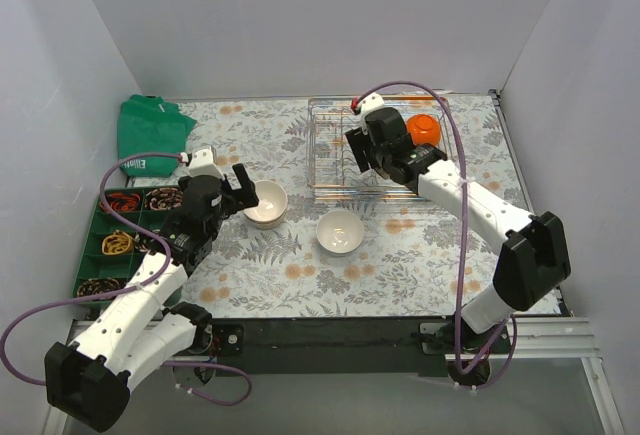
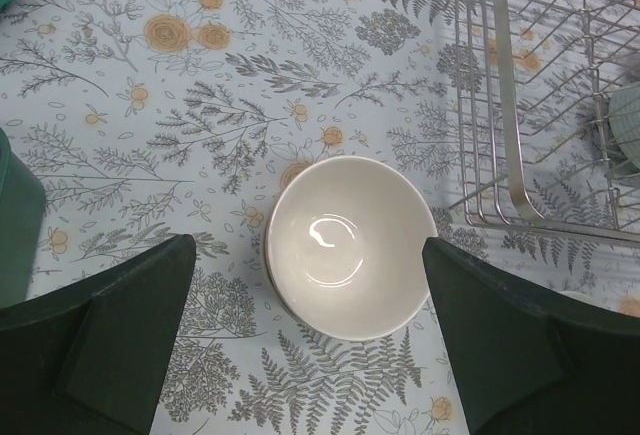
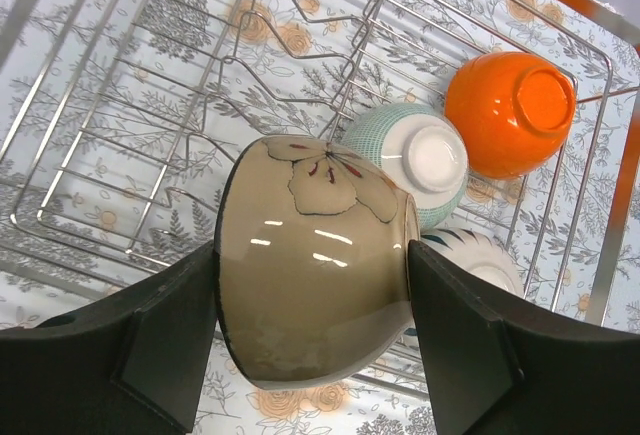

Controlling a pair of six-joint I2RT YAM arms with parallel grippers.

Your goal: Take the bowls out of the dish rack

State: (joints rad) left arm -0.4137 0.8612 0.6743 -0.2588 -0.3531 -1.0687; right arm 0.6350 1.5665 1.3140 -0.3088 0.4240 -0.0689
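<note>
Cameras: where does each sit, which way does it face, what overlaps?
Top external: fixed above and behind the arms, looking down on the table; both arms show, bases at bottom.
Left wrist: on the left arm, looking down between fingers of the open left gripper at a white bowl.
Right wrist: on the right arm, looking down into the dish rack; the right gripper clamps a beige bowl.
Shared: white bowl in top and left wrist; orange bowl in top and right wrist; dish rack in all.

Glossy glazed tan bowl point(image 3: 310, 295), shiny metal wire rack point(image 2: 505, 105), glossy orange bowl point(image 3: 505, 115), matt floral table cover point(image 2: 200, 85)
</note>
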